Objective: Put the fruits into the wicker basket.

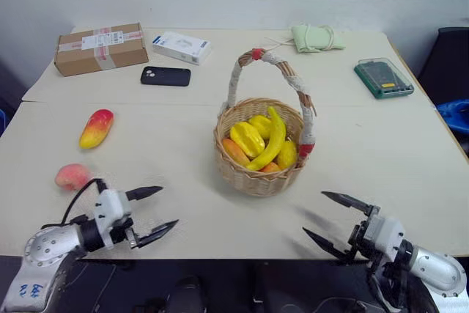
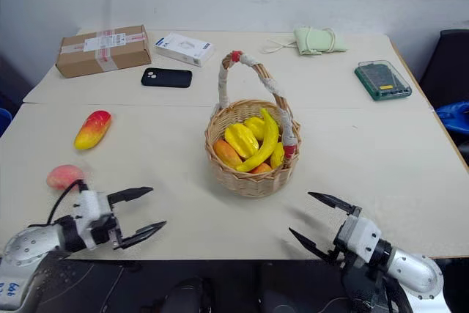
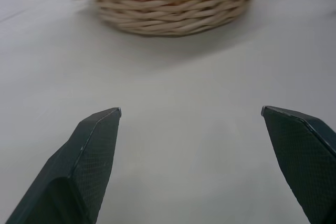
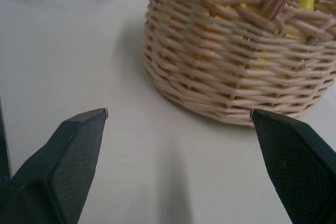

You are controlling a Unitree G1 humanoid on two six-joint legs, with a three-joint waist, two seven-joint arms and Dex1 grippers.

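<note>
The wicker basket (image 1: 258, 153) stands mid-table with a tall cloth-wrapped handle, and yellow fruits including a banana lie inside it. A red-to-yellow mango (image 1: 97, 127) lies on the table to the left. A pink peach (image 1: 72, 176) rests nearer the front left edge. My left gripper (image 1: 157, 212) hovers open and empty just right of the peach, pointing toward the basket (image 3: 168, 3). My right gripper (image 1: 328, 218) is open and empty at the front right, also aimed at the basket (image 4: 236, 66).
Along the far side lie a cardboard box (image 1: 100, 48), a white box (image 1: 180, 46), a black phone (image 1: 165, 75), a pale green cloth with cord (image 1: 315, 37) and a green case (image 1: 383, 77). A dark chair (image 1: 448, 64) stands at the right.
</note>
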